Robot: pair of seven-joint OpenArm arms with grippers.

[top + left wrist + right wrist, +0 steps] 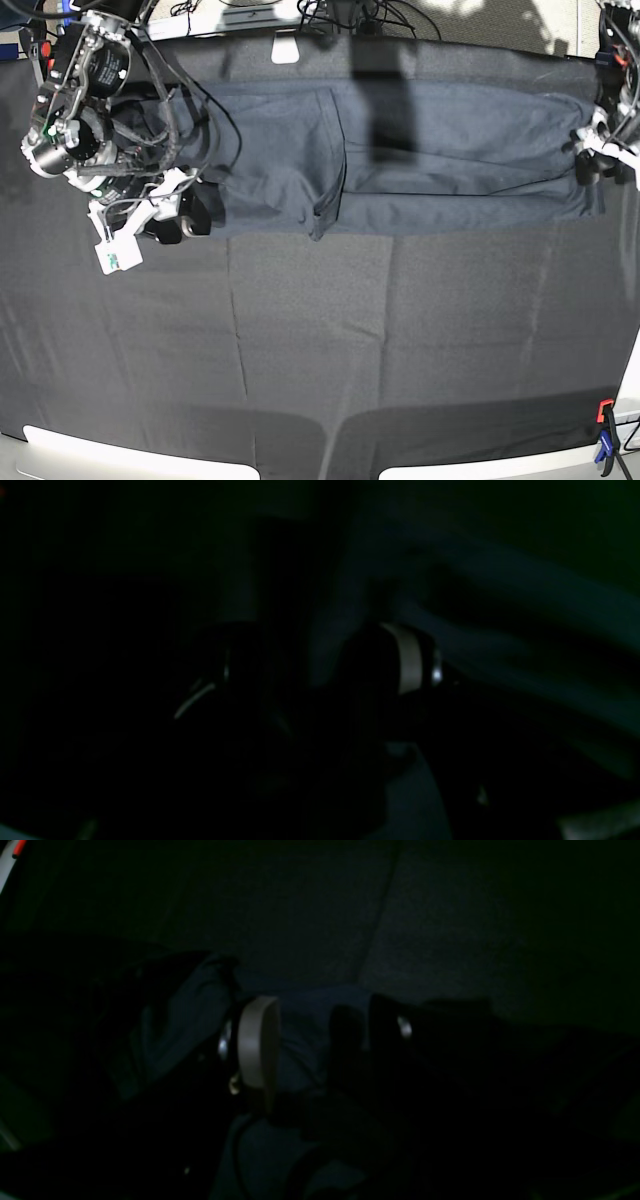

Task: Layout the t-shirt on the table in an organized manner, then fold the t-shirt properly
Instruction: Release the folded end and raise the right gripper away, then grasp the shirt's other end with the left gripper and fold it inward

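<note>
Along far edge of the table (300, 350): the t-shirt (420, 150), dark navy, lying as a long horizontal band, already folded lengthwise by the look of it, w/ a vertical fold edge left of centre.

Handling: soft, light, limp cloth; slight sheen, so may slide on the matte cover. Will sag if lifted by one point. Best taken at the two short ends, near corners, both arms together.

Right gripper (190, 215): at shirt's left end in base view, jaws apart, cloth below the pads (257, 1040); not pinched as far as the dim wrist view lets me tell.

Left gripper (590, 165): at opposite end, jaws half open, nothing clearly held.

Red/blue clamp (605, 435) at near corner.
</note>
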